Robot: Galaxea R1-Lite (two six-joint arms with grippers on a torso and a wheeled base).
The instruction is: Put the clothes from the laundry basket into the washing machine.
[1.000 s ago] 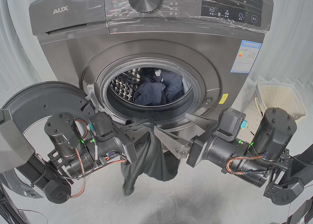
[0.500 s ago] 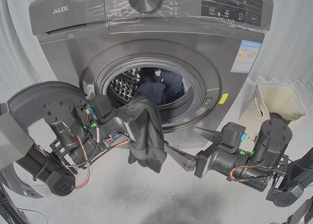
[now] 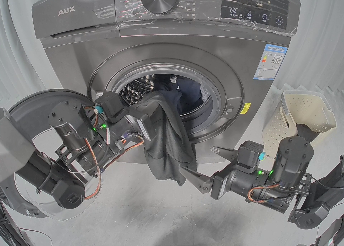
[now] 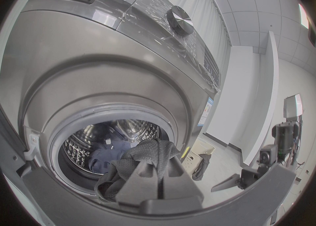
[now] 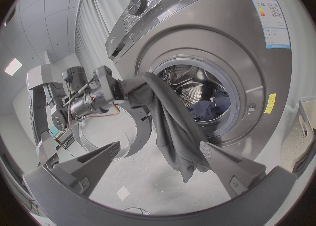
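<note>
1. My left end effector point(image 4: 158, 170), clamped on the dark garment point(image 3: 172, 142), has raised it to the mouth of the washing machine point(image 3: 161, 49).
2. My right end effector point(image 3: 196, 159) sits lower, jaws spread wide.

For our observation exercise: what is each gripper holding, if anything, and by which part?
Left gripper: the dark garment, by its bunched top. Right gripper: open, holding nothing.

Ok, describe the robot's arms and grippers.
The left arm and right arm are dark grey, with chunky cylindrical joints, bolt circles, green lights, teal tabs and orange braided cables. The left gripper and right gripper each have two dark grey wedge-shaped fingers.
</note>
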